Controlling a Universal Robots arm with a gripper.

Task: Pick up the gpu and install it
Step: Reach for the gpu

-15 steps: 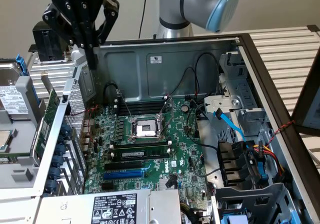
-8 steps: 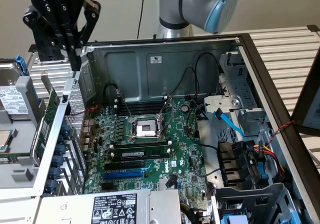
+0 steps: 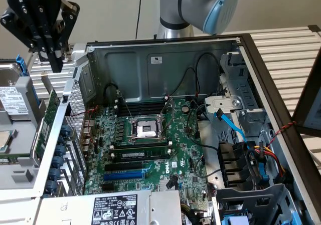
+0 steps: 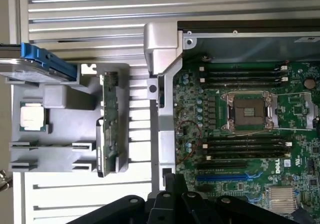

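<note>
We see the gpu [image 3: 48, 119], a small flat card with a green circuit board and a silver metal end bracket, standing on its edge in a slot of the pale grey plastic holder [image 3: 24, 107]. In the exterior view it sits at about nine o'clock, just outside the perforated end wall of the open black-and-silver computer case [image 3: 165, 59]. From the wrist view the gpu [image 4: 110, 116] shows edge-on: a narrow green strip dotted with small parts, with the silver metal running along one side towards one end. We cannot make out its cooler face from either angle.

The black two-fingered pincer [image 3: 55, 66] hangs at about eleven o'clock in the exterior view, right above the card and clear of it. Its fingers are clenched together with nothing between them.

In the same holder, beside the gpu, we see a grey hard drive with a white label and a blue rail [image 3: 11, 92] and a square silver processor chip [image 4: 32, 119]. Inside the case lies the green motherboard [image 3: 150, 157] with its empty silver-framed processor socket [image 3: 148, 130] and a long blue expansion slot [image 3: 125, 175] at about six o'clock of that socket. Everything rests on the white slatted tabletop [image 3: 288, 49].
</note>
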